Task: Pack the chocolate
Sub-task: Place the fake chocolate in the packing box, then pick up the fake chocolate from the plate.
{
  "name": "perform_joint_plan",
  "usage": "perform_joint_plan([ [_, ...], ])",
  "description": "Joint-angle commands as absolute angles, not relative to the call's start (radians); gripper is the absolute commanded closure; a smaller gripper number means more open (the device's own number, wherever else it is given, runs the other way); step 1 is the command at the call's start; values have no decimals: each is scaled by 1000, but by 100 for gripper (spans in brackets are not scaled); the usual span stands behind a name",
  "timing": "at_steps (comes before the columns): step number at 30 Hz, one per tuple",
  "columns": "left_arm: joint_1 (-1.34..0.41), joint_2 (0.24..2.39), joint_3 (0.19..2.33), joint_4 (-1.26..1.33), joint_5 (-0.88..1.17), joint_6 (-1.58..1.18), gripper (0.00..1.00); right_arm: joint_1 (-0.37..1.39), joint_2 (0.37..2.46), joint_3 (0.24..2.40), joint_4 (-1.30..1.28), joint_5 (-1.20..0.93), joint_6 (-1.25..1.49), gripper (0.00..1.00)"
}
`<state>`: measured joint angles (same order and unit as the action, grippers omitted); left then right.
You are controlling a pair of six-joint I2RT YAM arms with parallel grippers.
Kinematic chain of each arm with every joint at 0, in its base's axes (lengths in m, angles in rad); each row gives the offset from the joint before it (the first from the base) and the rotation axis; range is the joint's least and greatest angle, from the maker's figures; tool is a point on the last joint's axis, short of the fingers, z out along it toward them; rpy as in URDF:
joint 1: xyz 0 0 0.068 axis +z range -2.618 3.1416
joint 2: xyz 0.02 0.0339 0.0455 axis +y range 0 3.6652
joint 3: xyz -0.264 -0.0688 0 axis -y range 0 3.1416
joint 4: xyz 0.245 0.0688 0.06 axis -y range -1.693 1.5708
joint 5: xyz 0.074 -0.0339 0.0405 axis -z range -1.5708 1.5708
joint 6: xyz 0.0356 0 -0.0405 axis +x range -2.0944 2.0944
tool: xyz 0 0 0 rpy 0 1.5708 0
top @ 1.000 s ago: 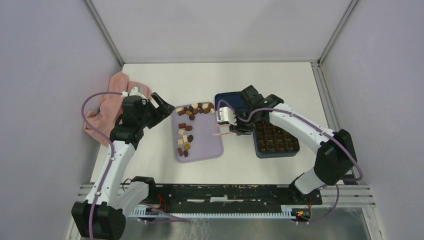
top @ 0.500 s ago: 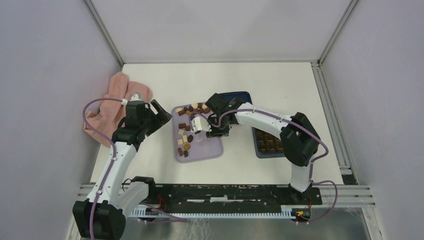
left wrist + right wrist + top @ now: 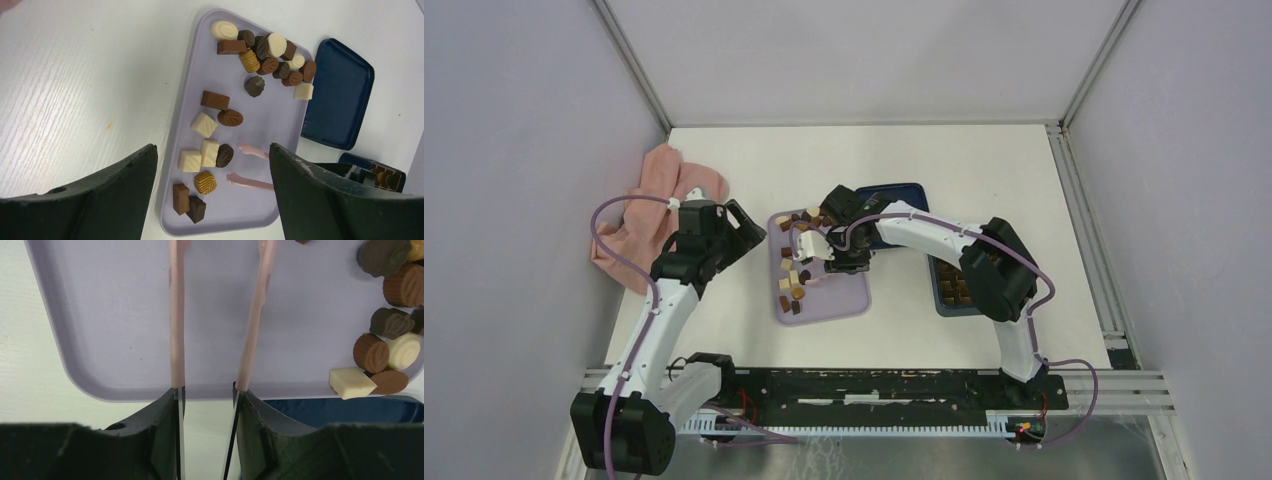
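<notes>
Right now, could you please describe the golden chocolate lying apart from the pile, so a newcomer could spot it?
Find the lilac tray mid-table and go to its end nearest the arm bases, away from the crowded pile. Beside a tip of the pink tongs sits the golden chocolate: a ribbed dome, the only caramel-coloured piece among white squares and brown blocks.

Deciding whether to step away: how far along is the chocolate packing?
Done: no pieces seem to sit in the box. In hand: the right gripper holds pink tongs over the lilac tray, gripping no piece. Remaining: about twenty chocolates on the tray; left gripper open.
</notes>
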<state>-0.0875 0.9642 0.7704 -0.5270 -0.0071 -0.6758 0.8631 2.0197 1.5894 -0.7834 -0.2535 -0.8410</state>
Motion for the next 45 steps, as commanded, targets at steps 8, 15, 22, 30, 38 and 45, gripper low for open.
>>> perform_joint_plan([
  [8, -89, 960, 785, -509, -35, -701, 13, 880, 2069, 1658, -799, -264, -810, 55],
  [15, -89, 953, 785, -517, -34, -700, 13, 891, 2081, 1677, -808, -253, -819, 56],
  [22, -89, 946, 775, -514, -35, -704, 13, 896, 2077, 1674, -822, -239, -837, 58],
  [30, -89, 953, 774, -510, -34, -701, 13, 906, 2071, 1654, -821, -197, -854, 58],
  [38, -89, 953, 773, -507, -32, -703, 13, 913, 2092, 1679, -823, -193, -845, 56],
  [45, -89, 952, 772, -509, -31, -705, 13, 919, 2094, 1672, -824, -188, -842, 59],
])
